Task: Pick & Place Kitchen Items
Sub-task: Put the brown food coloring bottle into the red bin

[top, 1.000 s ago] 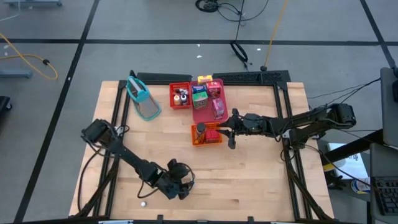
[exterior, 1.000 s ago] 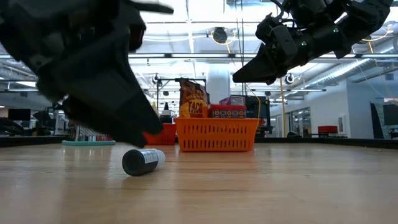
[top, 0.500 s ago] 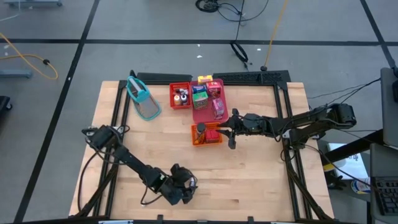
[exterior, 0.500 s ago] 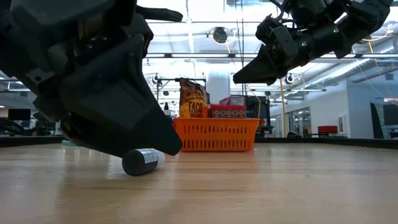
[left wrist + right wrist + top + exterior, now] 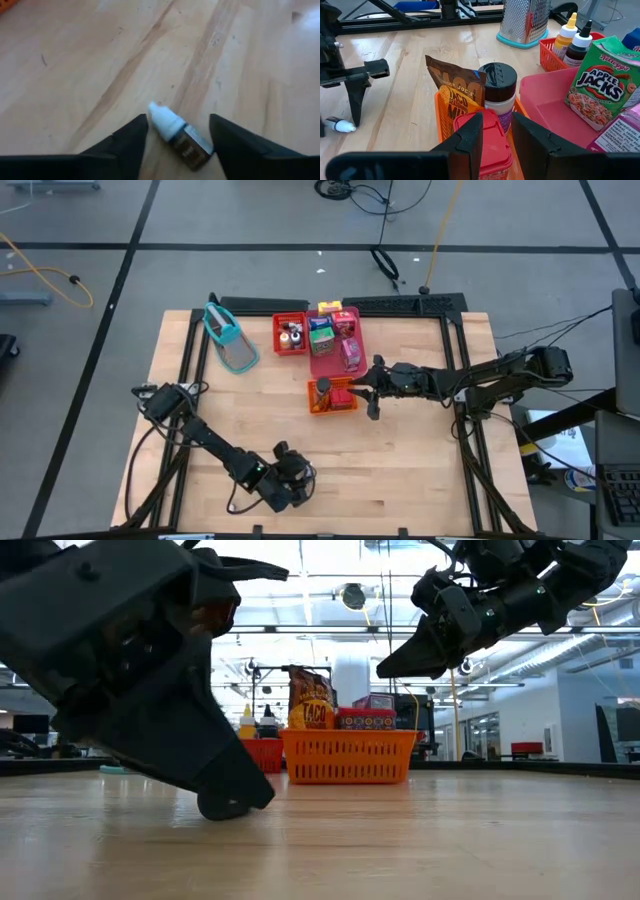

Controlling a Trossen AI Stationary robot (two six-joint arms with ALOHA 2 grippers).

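Your left gripper (image 5: 177, 137) is down at the desk (image 5: 90, 65), its fingers spread either side of the small bottle (image 5: 179, 136) lying there (white cap pointing away). Your right gripper (image 5: 496, 137) hovers part-open just above the red box (image 5: 487, 142) in the orange tray (image 5: 322, 406).

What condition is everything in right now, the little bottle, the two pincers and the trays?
Bottle: lying on its side between the left pincer's fingers, not yet gripped.
Left pincer: open, low over the table.
Right pincer: open, above the orange tray.
Pink tray: holding boxes.
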